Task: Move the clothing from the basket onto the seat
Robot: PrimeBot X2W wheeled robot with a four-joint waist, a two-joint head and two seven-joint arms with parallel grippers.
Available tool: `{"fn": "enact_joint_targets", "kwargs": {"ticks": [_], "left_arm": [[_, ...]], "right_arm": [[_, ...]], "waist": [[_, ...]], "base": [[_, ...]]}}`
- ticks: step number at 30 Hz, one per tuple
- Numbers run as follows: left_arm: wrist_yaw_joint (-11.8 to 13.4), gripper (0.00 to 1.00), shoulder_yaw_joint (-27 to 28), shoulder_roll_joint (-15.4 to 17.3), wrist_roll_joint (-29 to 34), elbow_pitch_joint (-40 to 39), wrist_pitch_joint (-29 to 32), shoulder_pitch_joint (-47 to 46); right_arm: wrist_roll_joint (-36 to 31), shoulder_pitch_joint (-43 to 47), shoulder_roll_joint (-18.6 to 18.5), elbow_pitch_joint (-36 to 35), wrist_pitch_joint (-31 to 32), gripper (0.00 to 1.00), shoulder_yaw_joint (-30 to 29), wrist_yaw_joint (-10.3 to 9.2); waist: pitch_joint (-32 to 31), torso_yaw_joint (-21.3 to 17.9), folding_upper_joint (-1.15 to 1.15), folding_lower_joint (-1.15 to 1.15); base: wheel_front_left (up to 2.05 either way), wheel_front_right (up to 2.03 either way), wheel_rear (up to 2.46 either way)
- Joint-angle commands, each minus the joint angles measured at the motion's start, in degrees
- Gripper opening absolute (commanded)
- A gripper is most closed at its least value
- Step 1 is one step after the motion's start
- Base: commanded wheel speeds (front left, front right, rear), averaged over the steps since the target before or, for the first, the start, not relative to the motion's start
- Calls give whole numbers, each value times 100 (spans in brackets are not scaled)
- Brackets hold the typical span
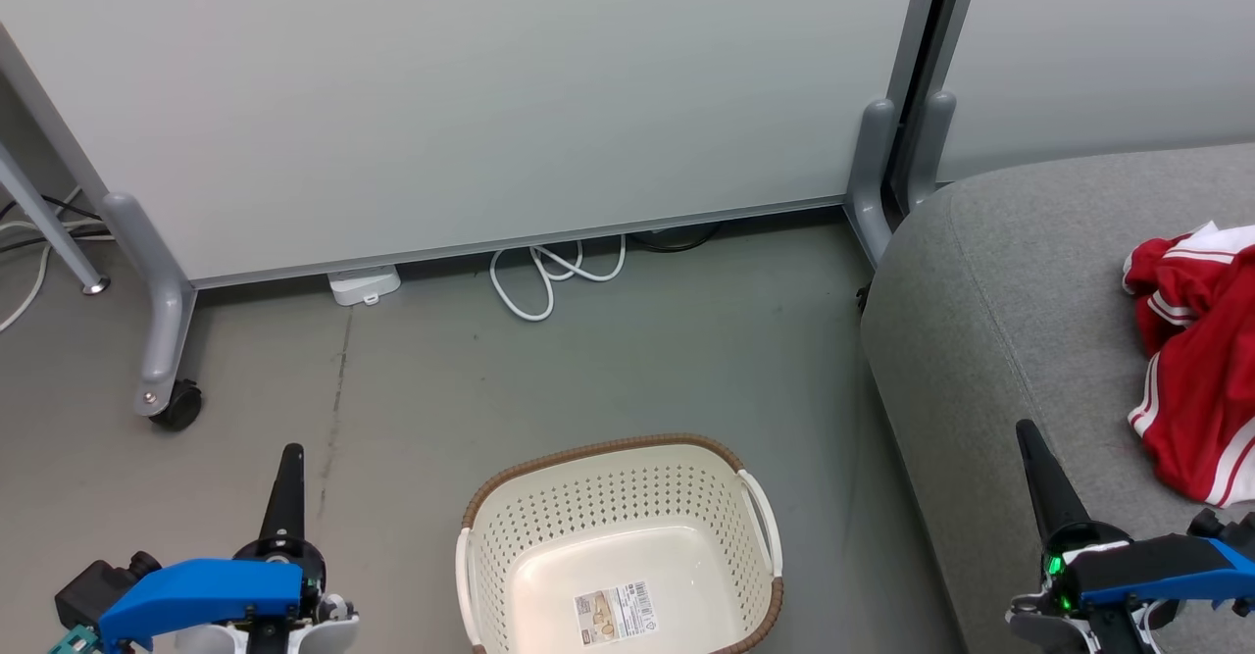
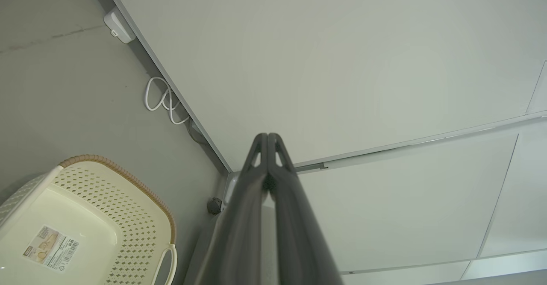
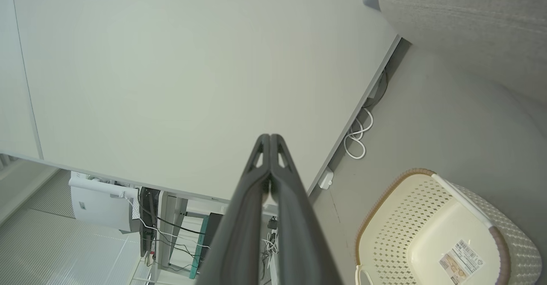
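Observation:
The cream perforated basket (image 1: 620, 546) with a brown rim stands on the floor at bottom centre, with nothing in it but a label on its bottom; it also appears as the basket (image 2: 85, 221) and the basket (image 3: 440, 229) in the wrist views. Red clothing (image 1: 1198, 360) with white stripes lies crumpled on the grey seat (image 1: 1000, 311) at the right. My left gripper (image 1: 291, 453) is shut and holds nothing, left of the basket. My right gripper (image 1: 1027, 430) is shut and holds nothing, over the seat's front edge. Both pairs of fingertips touch in the wrist views.
A pale partition panel (image 1: 471, 95) on grey legs with a castor (image 1: 179, 404) stands behind the basket. White cable loops (image 1: 549, 276) and a white adapter (image 1: 364, 285) lie at its foot. Bare grey floor surrounds the basket.

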Motion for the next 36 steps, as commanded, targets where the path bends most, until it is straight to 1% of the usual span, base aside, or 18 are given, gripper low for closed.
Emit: {"fn": "enact_joint_targets", "kwargs": {"ticks": [1, 36], "left_arm": [[-8, 0, 57, 10, -117, -69, 49, -131], [-11, 0, 295, -34, -1486, -236, 452, -259]], "right_arm": [[139, -117, 4, -18, 17, 0, -23, 2], [1666, -234, 9, 64, 208, 0, -135, 2]], "waist": [[-1, -4, 0, 0], [-15, -98, 0, -1]], "base": [[0, 0, 0], [0, 0, 0]]}}
